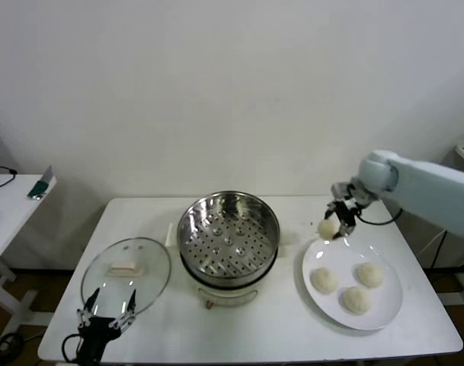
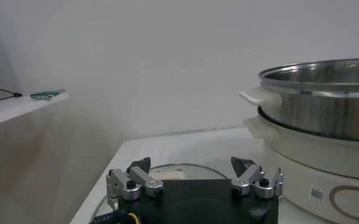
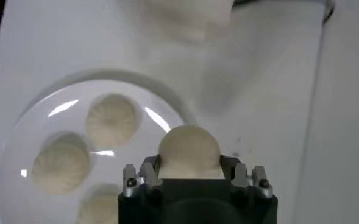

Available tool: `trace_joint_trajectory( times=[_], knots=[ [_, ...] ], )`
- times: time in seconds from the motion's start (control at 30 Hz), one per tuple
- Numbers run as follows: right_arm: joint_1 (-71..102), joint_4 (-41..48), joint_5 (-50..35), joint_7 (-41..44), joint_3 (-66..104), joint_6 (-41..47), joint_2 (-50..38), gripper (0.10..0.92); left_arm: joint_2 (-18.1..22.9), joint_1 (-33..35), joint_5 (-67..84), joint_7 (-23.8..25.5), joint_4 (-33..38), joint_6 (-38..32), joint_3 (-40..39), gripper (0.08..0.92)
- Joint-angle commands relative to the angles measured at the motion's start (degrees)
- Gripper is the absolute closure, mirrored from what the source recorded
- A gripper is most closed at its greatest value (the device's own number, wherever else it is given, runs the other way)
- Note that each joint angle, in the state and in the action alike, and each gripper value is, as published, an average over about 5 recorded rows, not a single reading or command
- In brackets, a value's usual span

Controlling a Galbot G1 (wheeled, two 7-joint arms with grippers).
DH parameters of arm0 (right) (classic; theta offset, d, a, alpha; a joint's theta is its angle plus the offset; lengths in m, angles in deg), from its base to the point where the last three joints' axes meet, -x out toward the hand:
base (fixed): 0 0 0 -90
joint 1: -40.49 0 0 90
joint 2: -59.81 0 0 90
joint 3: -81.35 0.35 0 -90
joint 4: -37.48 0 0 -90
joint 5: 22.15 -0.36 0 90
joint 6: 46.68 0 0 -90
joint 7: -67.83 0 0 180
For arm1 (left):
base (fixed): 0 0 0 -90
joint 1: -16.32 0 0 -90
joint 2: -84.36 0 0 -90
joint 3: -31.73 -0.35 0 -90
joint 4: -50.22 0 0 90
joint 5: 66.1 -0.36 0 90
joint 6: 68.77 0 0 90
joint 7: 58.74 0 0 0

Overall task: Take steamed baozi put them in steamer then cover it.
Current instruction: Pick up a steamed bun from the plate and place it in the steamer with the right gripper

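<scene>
Right gripper (image 1: 337, 226) clamped on one baozi (image 3: 189, 152), lifted just above plate (image 1: 388, 313) rim w/ three more. Soft dough could squash or slip en route to steamer (image 1: 228, 232). Left gripper (image 1: 108, 313) open, idle near cover (image 1: 126, 274).

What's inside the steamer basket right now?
Nothing: the steamer shows only its bare perforated bottom. Three baozi sit on the white plate, a fourth baozi is in the right claw. Beneath the perforated floor is hidden.
</scene>
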Motion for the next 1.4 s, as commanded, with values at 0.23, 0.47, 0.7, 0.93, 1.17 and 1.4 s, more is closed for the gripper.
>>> trace_joint_trajectory(
  times=[0.23, 0.47, 0.7, 0.93, 1.17, 1.4],
  knots=[
    [-17.9, -14.2, 0.1, 0.6, -5.7, -17.4, 16.0, 0.417, -0.2, -0.9, 0.8, 0.1, 0.7, 0.5, 0.2, 0.177],
    [-7.6, -8.4, 13.4, -4.4, -4.1, -24.8, 22.0, 0.418, 0.4, -1.5, 1.1, 0.2, 1.1, 0.8, 0.2, 0.177],
    [1.9, 2.5, 24.9, -8.5, -0.7, -28.9, 27.1, 0.416, 0.4, -1.3, 1.0, 0.1, 1.0, 0.9, 0.0, 0.177],
    [8.4, 12.2, 30.5, -10.5, 1.5, -30.7, 30.7, 0.414, 0.6, -1.2, 1.0, 0.1, 1.0, 0.8, -0.1, 0.177],
    [11.7, 16.6, 31.7, -12.0, 2.6, -31.7, 32.8, 0.414, 0.9, -1.6, 1.1, 0.0, 0.5, 0.7, 0.0, 0.177],
    [13.3, 18.8, 32.5, -12.9, 3.2, -32.2, 34.0, 0.412, 1.0, -1.6, 1.1, 0.0, 0.6, 0.6, 0.1, 0.177]
  ],
)
